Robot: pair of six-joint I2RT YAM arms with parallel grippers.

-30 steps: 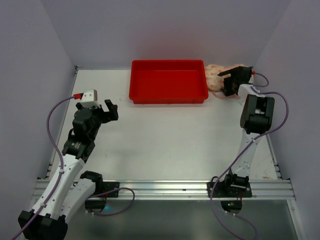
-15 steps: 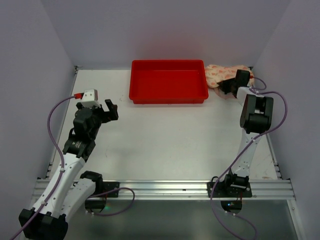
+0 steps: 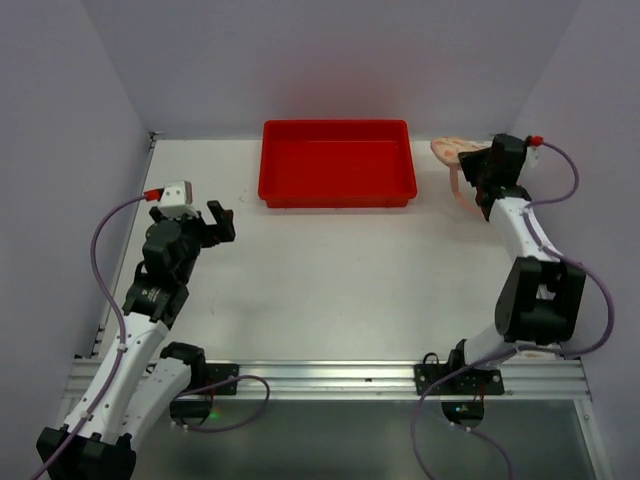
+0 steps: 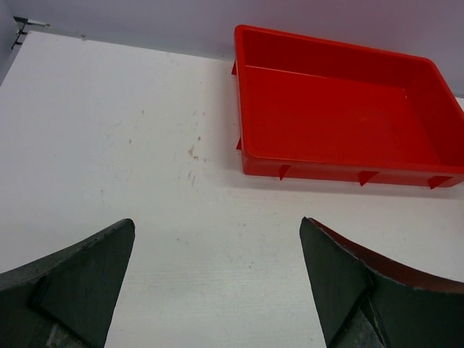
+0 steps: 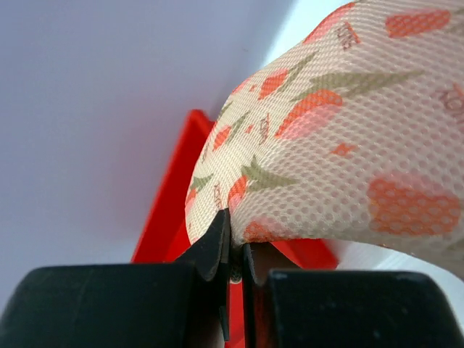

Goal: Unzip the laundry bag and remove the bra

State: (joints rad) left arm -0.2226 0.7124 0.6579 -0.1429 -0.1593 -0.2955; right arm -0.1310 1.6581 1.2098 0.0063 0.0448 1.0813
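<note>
The laundry bag, a cream mesh pouch with salmon print, hangs raised at the back right corner, right of the red tray. My right gripper is shut on its edge. In the right wrist view the black fingertips pinch the lower rim of the laundry bag, which bulges up and to the right. The bra is hidden. My left gripper hovers open over the left side of the table, far from the bag. In the left wrist view the left gripper holds nothing.
The red tray stands at the back centre, its inside bare; it also shows in the left wrist view as the red tray, ahead and to the right. Grey walls close in on three sides. The right arm's elbow hangs over the table's right edge.
My right gripper shut on the bag's edge and lifted it off the table, and the right arm's elbow swung toward the near right. The left arm stayed still.
</note>
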